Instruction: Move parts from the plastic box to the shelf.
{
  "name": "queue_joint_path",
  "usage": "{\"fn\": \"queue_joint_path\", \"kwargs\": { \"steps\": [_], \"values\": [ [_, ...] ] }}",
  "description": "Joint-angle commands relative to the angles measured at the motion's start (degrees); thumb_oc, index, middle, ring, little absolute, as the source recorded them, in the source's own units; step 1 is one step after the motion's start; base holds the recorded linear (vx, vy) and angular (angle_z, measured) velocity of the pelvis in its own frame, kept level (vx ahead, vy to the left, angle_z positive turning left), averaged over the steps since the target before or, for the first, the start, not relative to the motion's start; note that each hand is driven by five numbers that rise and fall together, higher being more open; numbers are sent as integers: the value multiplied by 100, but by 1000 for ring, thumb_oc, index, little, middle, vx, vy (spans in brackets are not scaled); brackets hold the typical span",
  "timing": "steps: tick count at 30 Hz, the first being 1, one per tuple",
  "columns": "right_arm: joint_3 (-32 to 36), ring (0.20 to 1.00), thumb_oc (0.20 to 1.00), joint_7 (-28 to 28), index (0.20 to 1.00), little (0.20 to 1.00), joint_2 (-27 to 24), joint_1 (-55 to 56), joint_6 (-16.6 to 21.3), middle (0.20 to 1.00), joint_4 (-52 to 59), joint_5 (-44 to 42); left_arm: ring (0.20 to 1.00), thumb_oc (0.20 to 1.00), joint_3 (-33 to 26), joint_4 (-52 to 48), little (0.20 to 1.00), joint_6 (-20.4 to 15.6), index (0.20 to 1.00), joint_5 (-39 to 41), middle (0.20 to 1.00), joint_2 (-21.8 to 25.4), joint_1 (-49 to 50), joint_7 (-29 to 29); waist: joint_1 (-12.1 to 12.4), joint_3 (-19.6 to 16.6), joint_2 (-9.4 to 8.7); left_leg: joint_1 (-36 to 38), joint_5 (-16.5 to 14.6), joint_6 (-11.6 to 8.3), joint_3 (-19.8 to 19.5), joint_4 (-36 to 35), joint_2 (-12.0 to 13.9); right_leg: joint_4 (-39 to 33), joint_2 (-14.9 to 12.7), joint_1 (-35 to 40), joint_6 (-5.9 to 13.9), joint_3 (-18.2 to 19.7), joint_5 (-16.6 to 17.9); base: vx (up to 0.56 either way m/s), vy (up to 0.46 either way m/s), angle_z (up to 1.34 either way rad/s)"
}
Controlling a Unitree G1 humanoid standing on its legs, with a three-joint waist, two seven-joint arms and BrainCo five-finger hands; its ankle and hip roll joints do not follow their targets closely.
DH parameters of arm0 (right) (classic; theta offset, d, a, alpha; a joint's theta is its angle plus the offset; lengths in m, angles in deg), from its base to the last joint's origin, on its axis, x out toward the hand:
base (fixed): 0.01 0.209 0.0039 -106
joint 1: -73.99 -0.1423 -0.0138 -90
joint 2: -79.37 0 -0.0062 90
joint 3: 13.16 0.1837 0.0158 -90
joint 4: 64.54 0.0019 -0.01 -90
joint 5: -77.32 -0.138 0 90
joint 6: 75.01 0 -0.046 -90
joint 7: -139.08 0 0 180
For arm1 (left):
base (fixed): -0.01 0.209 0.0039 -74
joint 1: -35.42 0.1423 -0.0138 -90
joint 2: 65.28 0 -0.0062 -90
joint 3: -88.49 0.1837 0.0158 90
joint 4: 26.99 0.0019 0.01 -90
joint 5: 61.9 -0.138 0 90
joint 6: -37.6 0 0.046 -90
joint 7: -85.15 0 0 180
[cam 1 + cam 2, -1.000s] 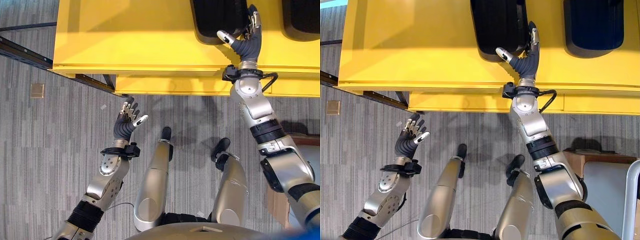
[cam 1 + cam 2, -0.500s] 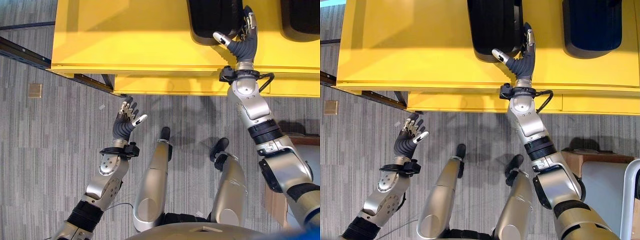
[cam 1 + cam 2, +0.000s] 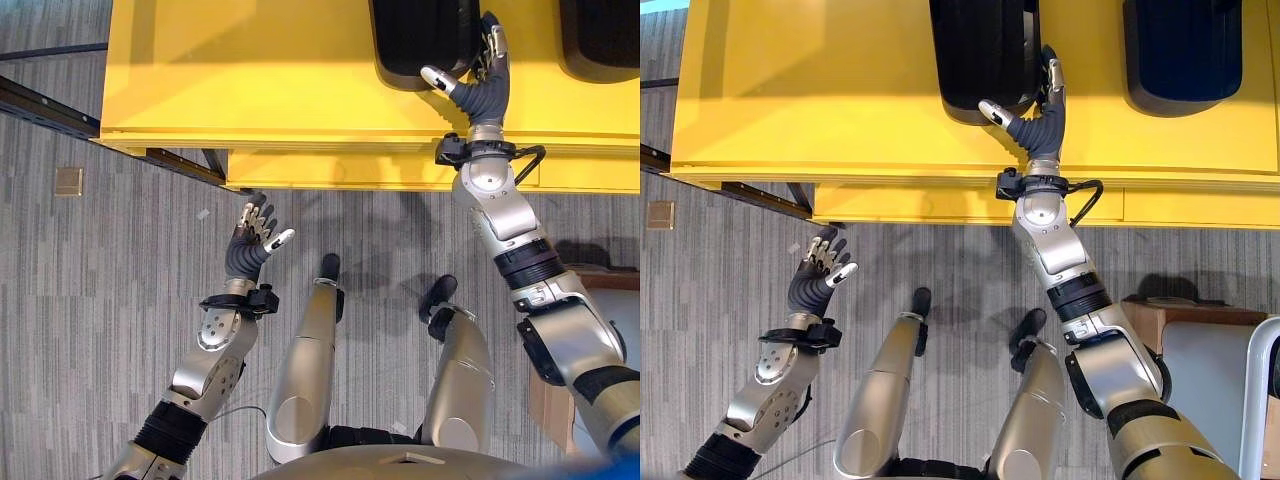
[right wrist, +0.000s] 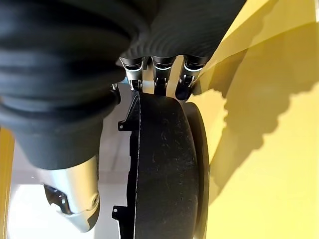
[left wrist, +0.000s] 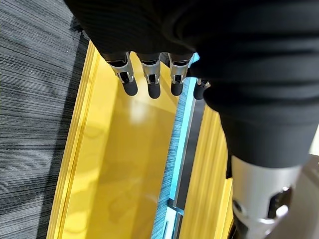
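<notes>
A long black part lies on the yellow shelf, its near end rounded. My right hand rests against the part's right side, fingers straight along it and thumb spread across its near end; it is open. In the right wrist view the fingertips touch the edge of the black part. My left hand hangs open over the grey floor, below the shelf's front edge, holding nothing. Its fingers point toward the shelf.
A second black part lies on the shelf further right. A dark rail runs along the floor at the left beside a small square floor plate. A brown box and a grey-white container stand at the lower right.
My right hand and the black part have slid a little to the left along the shelf. The left hand has stayed in place.
</notes>
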Motion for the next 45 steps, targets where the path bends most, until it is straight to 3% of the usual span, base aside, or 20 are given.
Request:
{"fn": "queue_joint_path", "kwargs": {
  "steps": [1,37,45],
  "values": [
    [-97,1000,1000,-231,1000,1000,121,-282,181,1000,197,-128,1000,1000,-215,-386,1000,-241,1000,-191,1000,131,230,-57,192,36,1,-82,-86,70,203,-77,125,751,44,623,66,110,-977,0,0,0],
    [-343,1000,1000,-360,1000,1000,369,-407,108,1000,55,-112,1000,1000,-202,-344,1000,-265,1000,-201,1000,145,222,-68,221,37,-25,-139,-82,81,222,-63,121,764,44,563,75,137,-957,0,0,0],
    [-142,1000,1000,-115,1000,1000,277,-404,142,1000,132,122,1000,1000,-204,-343,1000,-290,1000,-225,1000,115,213,-106,206,37,-25,-144,-94,91,228,-60,114,762,49,549,74,146,-951,0,0,0]
  ]
}}
